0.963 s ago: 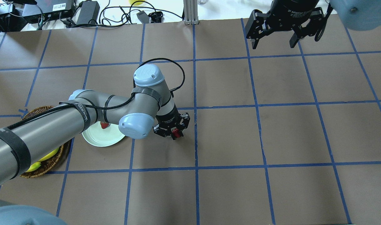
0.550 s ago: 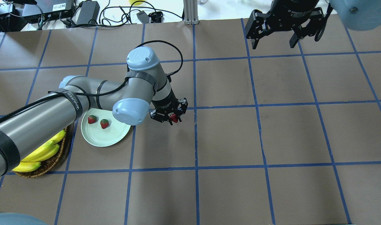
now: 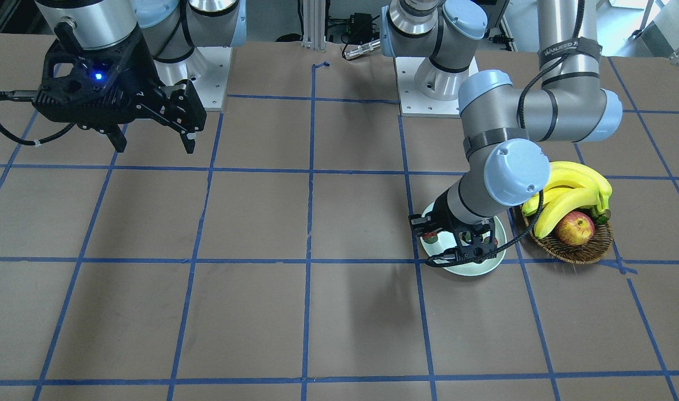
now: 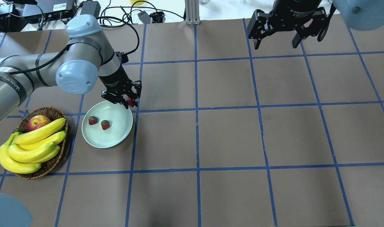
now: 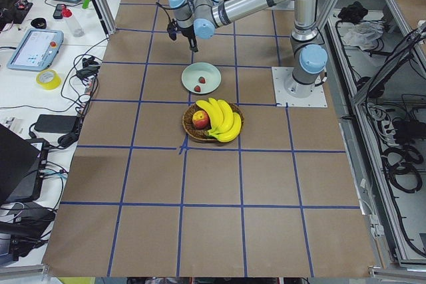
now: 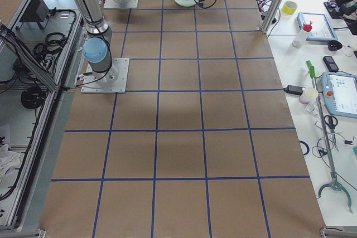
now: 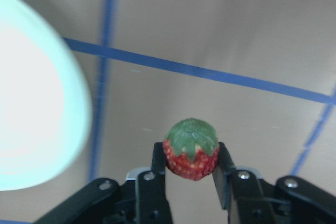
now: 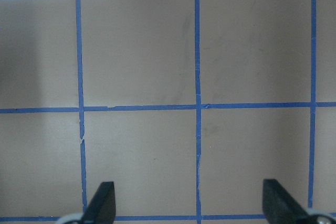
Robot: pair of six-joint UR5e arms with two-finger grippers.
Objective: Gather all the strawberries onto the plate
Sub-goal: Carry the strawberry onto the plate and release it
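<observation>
My left gripper [image 4: 128, 103] is shut on a red strawberry [image 4: 130, 101] with a green cap and holds it above the table. In the left wrist view the strawberry [image 7: 191, 151] sits between the fingers over brown paper, just beside the rim of the pale green plate [image 7: 37, 129]. The plate [image 4: 111, 138] holds two more strawberries [image 4: 92, 120] [image 4: 105, 125]. In the front view the left gripper [image 3: 463, 244] hangs in front of the plate [image 3: 468, 269]. My right gripper [image 4: 276, 39] is open and empty, high at the far right; it also shows in the right wrist view [image 8: 191, 203].
A brown wicker basket [image 4: 54, 162] with yellow bananas [image 4: 31, 148] and a red-yellow apple [image 4: 37, 122] stands left of the plate. Brown paper with blue tape lines [image 4: 229, 135] covers the table. Cables and electronics [image 4: 84, 12] lie past the far edge.
My left arm has swung left and toward the far side with the strawberry, from right of the plate to its far right rim. The basket and both plated berries now show. The right arm has not moved.
</observation>
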